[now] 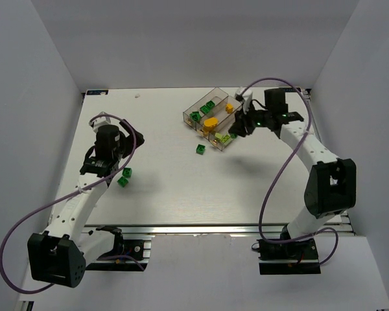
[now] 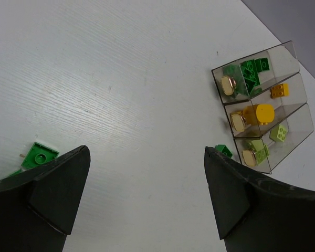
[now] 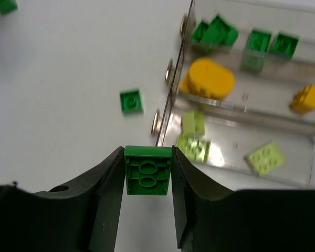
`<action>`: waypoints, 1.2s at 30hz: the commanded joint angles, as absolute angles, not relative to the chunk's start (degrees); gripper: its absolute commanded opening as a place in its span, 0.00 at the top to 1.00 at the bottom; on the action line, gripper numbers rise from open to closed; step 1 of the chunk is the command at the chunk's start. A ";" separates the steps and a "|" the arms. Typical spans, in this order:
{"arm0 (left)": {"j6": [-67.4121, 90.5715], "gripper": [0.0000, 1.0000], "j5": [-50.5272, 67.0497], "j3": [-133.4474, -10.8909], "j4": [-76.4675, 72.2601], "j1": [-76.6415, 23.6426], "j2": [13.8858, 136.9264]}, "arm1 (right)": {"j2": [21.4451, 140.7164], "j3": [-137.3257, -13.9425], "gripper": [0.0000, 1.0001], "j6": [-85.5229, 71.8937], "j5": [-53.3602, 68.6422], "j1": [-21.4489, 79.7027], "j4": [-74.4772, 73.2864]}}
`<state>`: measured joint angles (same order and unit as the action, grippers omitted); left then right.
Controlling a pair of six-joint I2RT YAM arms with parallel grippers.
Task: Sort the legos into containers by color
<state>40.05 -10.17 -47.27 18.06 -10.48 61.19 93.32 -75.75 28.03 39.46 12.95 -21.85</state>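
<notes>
My right gripper (image 3: 147, 176) is shut on a dark green lego (image 3: 147, 170), held underside up just off the near end of the containers (image 3: 173, 94), a clear three-bin tray (image 1: 201, 103). In the top view this gripper (image 1: 241, 126) hangs beside the tray's right side. One bin holds dark green legos (image 3: 220, 31), the middle one a yellow piece (image 3: 207, 79) and an orange brick (image 3: 307, 98), the last pale yellow-green bricks (image 3: 263, 157). A loose green lego (image 1: 200, 149) lies close to the tray. My left gripper (image 1: 131, 139) stands open over bare table (image 2: 147, 184), with two green legos (image 1: 124, 176) nearby.
White walls close in the table on the left, right and back. The table's near edge carries both arm bases (image 1: 123, 249). A purple cable (image 1: 272, 175) loops along each arm. Another green brick (image 3: 5, 5) shows at the right wrist view's top left corner.
</notes>
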 commanded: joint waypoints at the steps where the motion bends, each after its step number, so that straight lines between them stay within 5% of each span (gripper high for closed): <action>1: 40.78 0.02 -10.72 -46.58 19.07 -10.28 58.36 | 98.07 -78.74 1.00 10.70 34.83 17.57 3.39; 9: 41.22 0.02 -11.86 -46.14 22.32 -10.20 55.99 | 118.01 -100.25 1.00 1.50 24.01 22.23 12.12; 20: 41.40 0.02 -13.27 -44.74 24.69 -10.20 53.70 | 130.51 -110.04 0.99 5.18 19.08 23.20 16.26; 29: 40.43 0.02 -13.27 -45.17 24.87 -10.20 55.63 | 132.89 -110.13 0.80 7.91 17.84 23.29 17.75; 36: 40.69 0.02 -13.45 -44.56 25.22 -10.20 55.81 | 133.68 -109.51 0.54 8.61 17.14 23.29 17.75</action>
